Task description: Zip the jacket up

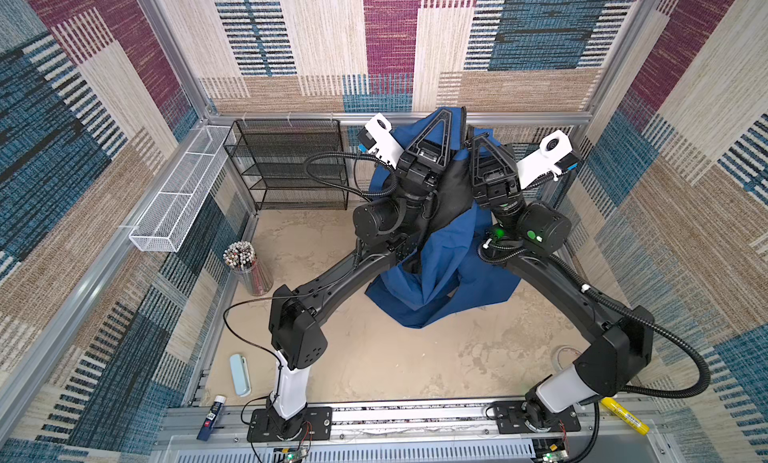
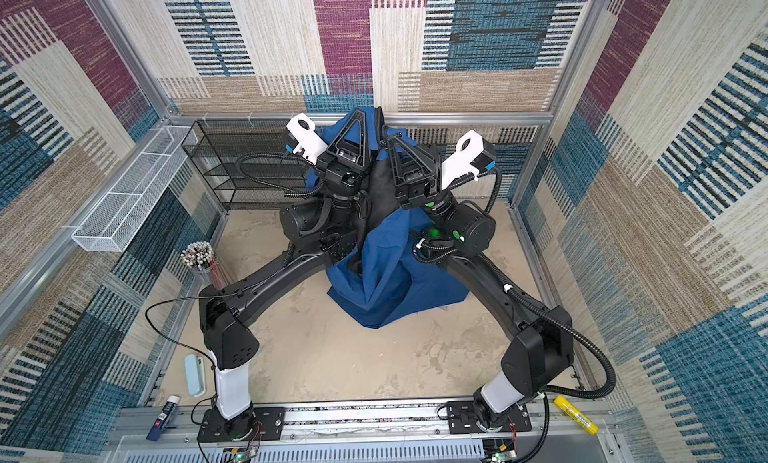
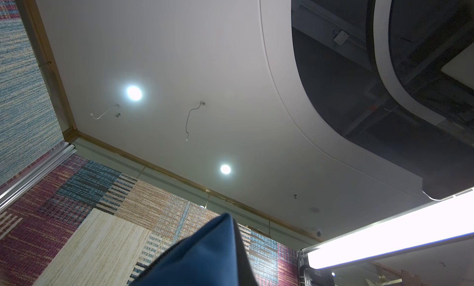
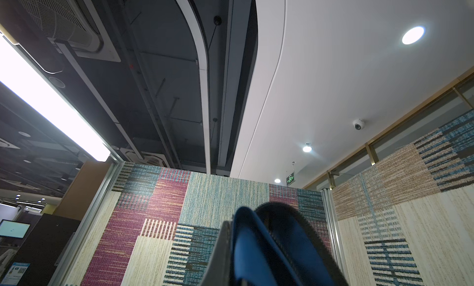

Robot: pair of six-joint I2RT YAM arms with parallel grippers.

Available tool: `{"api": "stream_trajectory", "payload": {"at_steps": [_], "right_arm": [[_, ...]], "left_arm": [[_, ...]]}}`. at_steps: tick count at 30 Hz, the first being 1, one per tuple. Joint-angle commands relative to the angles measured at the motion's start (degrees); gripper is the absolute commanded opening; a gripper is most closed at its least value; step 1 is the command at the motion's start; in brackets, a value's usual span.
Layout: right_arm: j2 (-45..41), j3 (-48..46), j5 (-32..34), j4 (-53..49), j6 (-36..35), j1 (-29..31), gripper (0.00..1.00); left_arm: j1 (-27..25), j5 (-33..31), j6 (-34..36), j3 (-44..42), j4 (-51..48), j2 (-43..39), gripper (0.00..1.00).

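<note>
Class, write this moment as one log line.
left gripper: shut on jacket | right gripper: same | jacket: held up, front open, bottom on table

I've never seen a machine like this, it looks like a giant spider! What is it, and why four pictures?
Those are two black robot arms. Each ends in a pincher: the left gripper and the right gripper. Both are shut on the jacket, a big blue one, holding its top high while its bottom rests on the table. Two pictures come from two cameras overhead. The other two come from cameras on the wrists, pointing up, so you see ceiling and a bit of blue cloth. Also on the table: a cup of pencils and a black wire shelf.
</note>
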Motion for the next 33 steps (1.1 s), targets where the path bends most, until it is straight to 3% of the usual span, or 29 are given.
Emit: {"api": "stream_trajectory", "payload": {"at_steps": [1,33], "right_arm": [[0.0,0.2,0.8,25.5,0.3,0.1,0.0],[-0.8,-0.3,-0.1,25.5,1.6,0.5,0.0]], "left_arm": [[-0.1,1.0,1.3,-0.1,2.6,-0.8,0.0],[0.0,-0.7,2.1,4.8,2.6,1.9,0.0]]}}
